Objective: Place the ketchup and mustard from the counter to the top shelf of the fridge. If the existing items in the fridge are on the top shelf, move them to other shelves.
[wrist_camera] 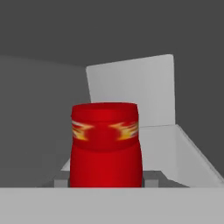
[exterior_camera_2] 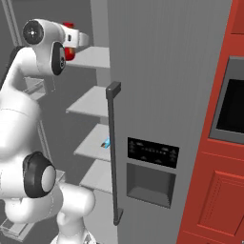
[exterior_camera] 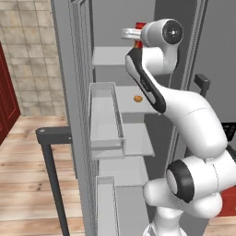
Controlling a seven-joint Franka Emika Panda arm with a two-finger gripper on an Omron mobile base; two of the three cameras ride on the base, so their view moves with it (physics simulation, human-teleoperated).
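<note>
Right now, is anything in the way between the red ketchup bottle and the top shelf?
Nothing visible. The gripper holds the ketchup right at the top shelf, whose bare slab lies just past the bottle. The orange lump sits one shelf lower.

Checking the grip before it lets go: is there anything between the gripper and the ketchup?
Nothing. In the hand view the ketchup sits directly in the shut gripper, over the top shelf.

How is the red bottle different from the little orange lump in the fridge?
The red ketchup squeeze bottle is far bigger than the small orange-brown rounded lump. The bottle is held up by the gripper at the top shelf; the lump lies lower, on the second shelf. The bottle is tall, the lump round. Both are inside the grey fridge.
</note>
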